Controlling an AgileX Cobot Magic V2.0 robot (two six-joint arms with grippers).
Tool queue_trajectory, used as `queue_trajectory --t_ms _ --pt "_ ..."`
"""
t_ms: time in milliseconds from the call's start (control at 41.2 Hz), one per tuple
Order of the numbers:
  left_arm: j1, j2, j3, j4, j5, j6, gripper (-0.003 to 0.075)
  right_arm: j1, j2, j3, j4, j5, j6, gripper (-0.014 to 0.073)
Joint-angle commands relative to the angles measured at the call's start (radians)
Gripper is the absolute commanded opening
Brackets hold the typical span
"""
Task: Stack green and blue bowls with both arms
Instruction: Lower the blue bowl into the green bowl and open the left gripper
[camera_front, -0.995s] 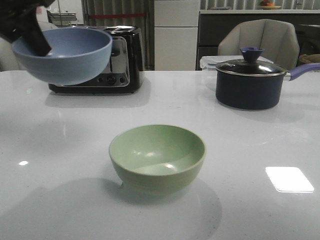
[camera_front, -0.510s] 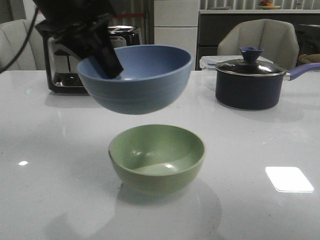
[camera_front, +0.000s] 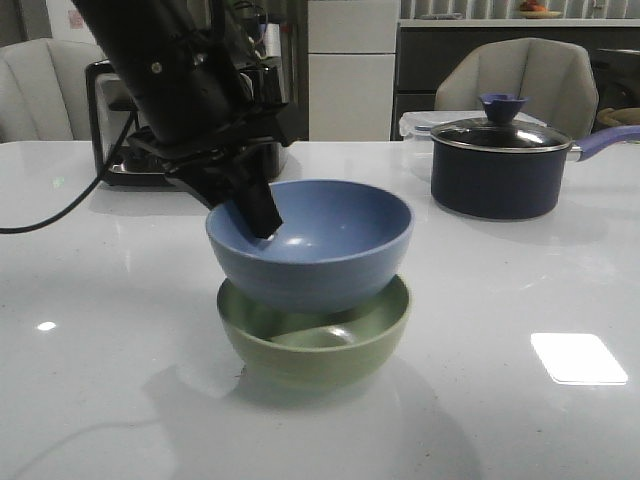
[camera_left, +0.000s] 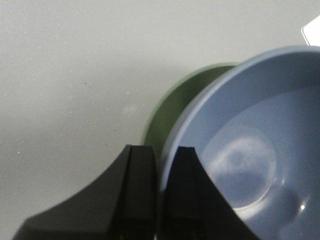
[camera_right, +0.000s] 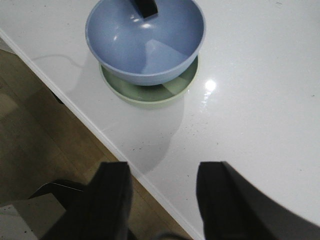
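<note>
The blue bowl (camera_front: 320, 245) sits inside the green bowl (camera_front: 315, 345) at the middle of the white table, a little tilted. My left gripper (camera_front: 252, 208) is shut on the blue bowl's left rim, one finger inside and one outside. In the left wrist view the fingers (camera_left: 142, 170) pinch the blue bowl's rim (camera_left: 240, 150), with the green bowl (camera_left: 165, 115) showing beneath. My right gripper (camera_right: 162, 172) is open and empty, out over the table's front edge; it is not in the front view. Its view shows the blue bowl (camera_right: 145, 40) in the green bowl (camera_right: 150, 92).
A black toaster (camera_front: 115, 140) stands at the back left behind my left arm. A dark navy lidded pot (camera_front: 500, 165) with a purple handle stands at the back right. A cable (camera_front: 60, 215) trails over the table at left. Chairs stand behind the table.
My left arm has carried the blue bowl from the upper left to the right and down, into the green bowl. The green bowl has stayed in place.
</note>
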Motion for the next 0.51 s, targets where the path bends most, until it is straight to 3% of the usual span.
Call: queue_trajectory --t_ms 0,291,485 --pt "-0.008 -0.031 -0.031 -0.040 -0.052 -0.002 0.0093 0.001 -0.005 -0.027 0.011 -0.060 -0.006 0.0425" --pt "-0.008 -0.009 -0.031 -0.040 -0.047 -0.002 0.0117 0.001 -0.005 -0.027 0.011 -0.060 -0.006 0.0425" --pt "-0.008 -0.009 -0.031 -0.040 -0.026 -0.002 0.0330 0.001 -0.005 -0.027 0.011 -0.060 -0.006 0.0425"
